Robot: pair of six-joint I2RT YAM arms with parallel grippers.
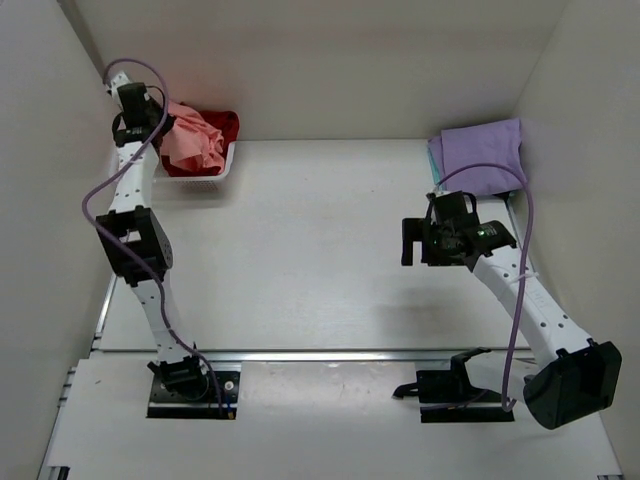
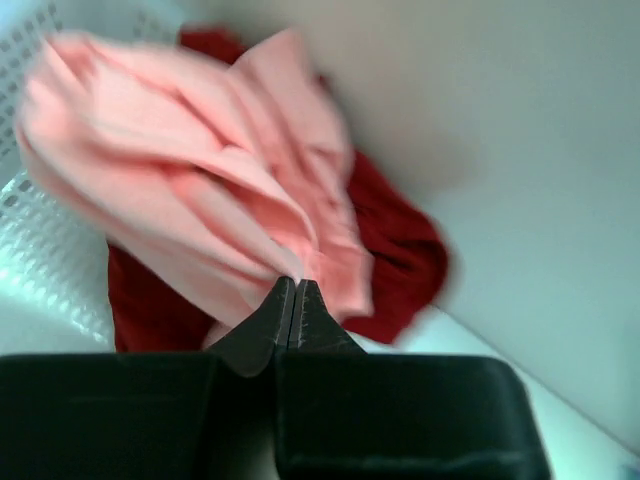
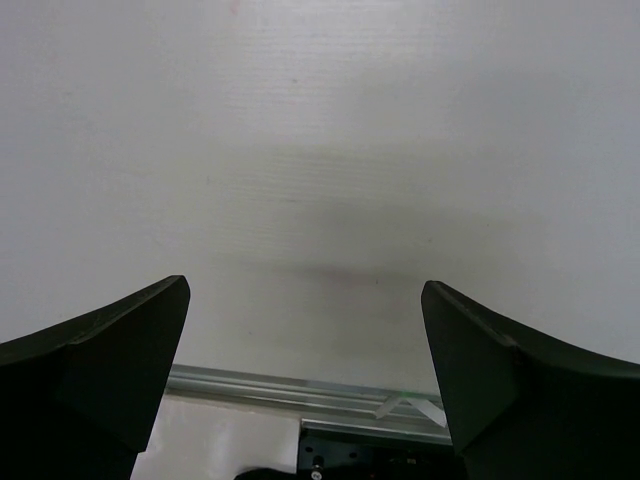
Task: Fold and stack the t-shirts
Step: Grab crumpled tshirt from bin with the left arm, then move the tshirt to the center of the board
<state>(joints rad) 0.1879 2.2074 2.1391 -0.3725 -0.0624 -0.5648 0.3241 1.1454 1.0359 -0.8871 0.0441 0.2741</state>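
A salmon-pink t-shirt [image 1: 195,145] lies crumpled on a dark red t-shirt [image 1: 224,124] in the white lattice basket [image 1: 200,181] at the far left. My left gripper [image 1: 160,125] is at the basket, and its jaws are shut on a fold of the pink t-shirt [image 2: 200,170], whose creases run to the fingertips [image 2: 295,283]. The dark red t-shirt [image 2: 400,250] shows beneath. A folded lavender-purple t-shirt [image 1: 483,155] lies at the far right on a teal one [image 1: 434,160]. My right gripper [image 1: 410,243] is open and empty above the bare table [image 3: 305,300].
White walls close in the table on the left, back and right. The basket wall [image 2: 40,250] is at the left of the left wrist view. A metal rail [image 1: 320,355] runs along the near edge by the arm bases.
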